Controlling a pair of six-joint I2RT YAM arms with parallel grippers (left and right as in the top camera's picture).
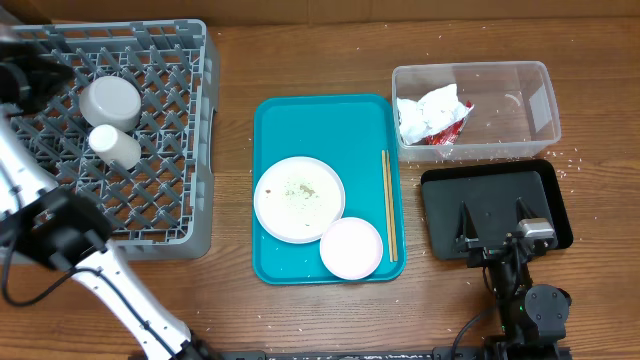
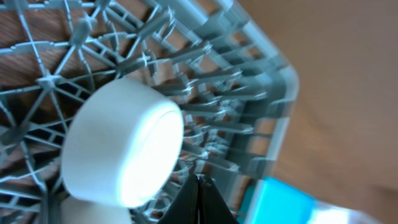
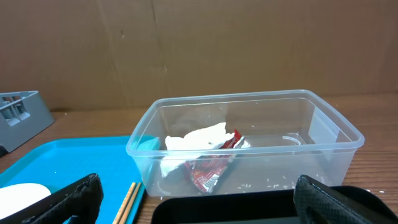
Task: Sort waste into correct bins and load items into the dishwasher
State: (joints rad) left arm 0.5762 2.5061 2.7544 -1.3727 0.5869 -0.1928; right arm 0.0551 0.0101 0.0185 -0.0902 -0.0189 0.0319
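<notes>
A grey dish rack [image 1: 205, 130] at the back left holds two white cups, one larger [image 1: 110, 100] and one smaller [image 1: 113, 145]. My left gripper [image 1: 40, 82] hovers over the rack's left part. In the left wrist view its fingers [image 2: 198, 200] are shut and empty beside the larger cup [image 2: 124, 149]. A teal tray [image 1: 300, 125] carries a soiled white plate [image 1: 298, 198], a white bowl [image 1: 351, 247] and chopsticks [image 1: 389, 205]. My right gripper [image 1: 495, 228] is wide open and empty over the black bin [image 1: 490, 190]; its fingers [image 3: 208, 205] are over that bin's middle.
A clear plastic bin [image 1: 530, 100] at the back right holds a white napkin [image 1: 428, 110] and a red wrapper [image 1: 452, 130]; both show in the right wrist view, napkin [image 3: 196, 138] and wrapper [image 3: 211, 165]. Rice grains are scattered around the bins.
</notes>
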